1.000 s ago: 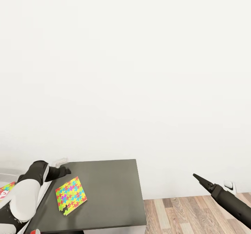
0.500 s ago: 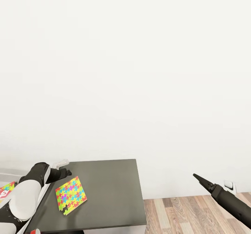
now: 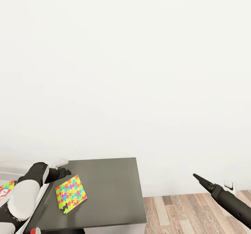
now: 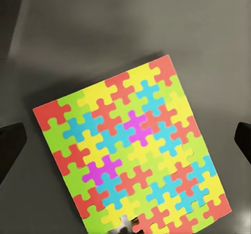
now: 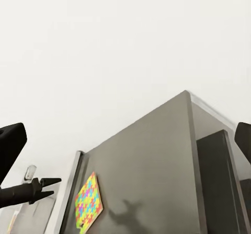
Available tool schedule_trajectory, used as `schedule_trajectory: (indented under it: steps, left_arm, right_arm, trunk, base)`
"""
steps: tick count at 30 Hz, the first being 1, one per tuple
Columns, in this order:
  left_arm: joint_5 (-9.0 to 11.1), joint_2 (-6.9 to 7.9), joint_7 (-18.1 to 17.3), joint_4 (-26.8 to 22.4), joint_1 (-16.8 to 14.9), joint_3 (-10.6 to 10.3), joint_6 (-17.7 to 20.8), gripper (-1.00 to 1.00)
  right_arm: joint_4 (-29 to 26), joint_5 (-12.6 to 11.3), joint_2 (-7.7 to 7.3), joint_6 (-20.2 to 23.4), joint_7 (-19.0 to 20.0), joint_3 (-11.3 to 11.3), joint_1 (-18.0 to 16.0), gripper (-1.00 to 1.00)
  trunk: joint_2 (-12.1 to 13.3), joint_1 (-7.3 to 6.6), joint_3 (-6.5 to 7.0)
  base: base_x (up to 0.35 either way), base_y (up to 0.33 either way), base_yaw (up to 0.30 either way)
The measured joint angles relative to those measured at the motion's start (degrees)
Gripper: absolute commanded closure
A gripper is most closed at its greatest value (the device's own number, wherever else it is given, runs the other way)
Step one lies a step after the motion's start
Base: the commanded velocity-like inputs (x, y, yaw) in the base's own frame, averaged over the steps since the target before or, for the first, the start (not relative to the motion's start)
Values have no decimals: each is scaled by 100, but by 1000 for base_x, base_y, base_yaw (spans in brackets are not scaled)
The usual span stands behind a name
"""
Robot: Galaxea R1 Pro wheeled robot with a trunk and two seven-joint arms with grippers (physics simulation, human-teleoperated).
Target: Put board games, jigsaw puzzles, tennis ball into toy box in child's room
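Note:
A jigsaw puzzle (image 3: pixel 70 194) of yellow, pink, green and blue pieces lies flat on the dark grey end section of the table (image 3: pixel 108 188). My left gripper (image 3: pixel 65 172) hangs just above the puzzle's far left corner. In the left wrist view the puzzle (image 4: pixel 133 150) lies between the two wide-apart fingertips (image 4: pixel 10 150), so that gripper (image 4: pixel 128 145) is open and empty. My right gripper (image 3: pixel 200 180) hovers open over the floor, right of the table. The right wrist view shows the puzzle (image 5: pixel 88 202) and the left gripper (image 5: pixel 36 189). A corner of a red and white board game (image 3: pixel 5 189) shows at the far left.
A plain white wall rises right behind the table. Wooden floor (image 3: pixel 188 213) lies to the right of the table, with a white part of my right wrist showing in front of the wall. A small white part of my left wrist shows at the table's far left corner.
My left arm has sunk slightly toward the puzzle. The head view has tipped a touch. The right arm and the puzzle have not moved.

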Motion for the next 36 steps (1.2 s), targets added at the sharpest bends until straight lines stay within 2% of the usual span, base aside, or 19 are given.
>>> schedule_trajectory:
  steps: [4,11,29,34,36]
  left_arm:
    - [127,39,-7,0,-1,1,9,-100]
    - [464,78,-6,0,-1,-6,14,-100]
    - [648,89,-20,6,-1,0,39,-100]
    - [894,89,-30,8,-2,-6,42,-100]
    - [1098,90,-34,8,0,-13,44,-100]
  right_arm:
    - [0,-1,1,0,0,0,0,-100]
    - [0,-2,1,0,0,0,0,-100]
    - [0,-2,2,0,0,1,0,-100]
    - [0,-2,2,0,0,2,0,-100]
    - [0,-2,2,0,0,4,0,-100]
  trunk:
    - [0,0,-29]
    - [0,0,-83]
    - [0,0,-232]
    - [0,0,-273]
    - [0,0,-290]
  base:
    - [0,0,0]
    - [0,0,0]
    - [0,0,0]
    - [0,0,0]
    - [0,0,0]
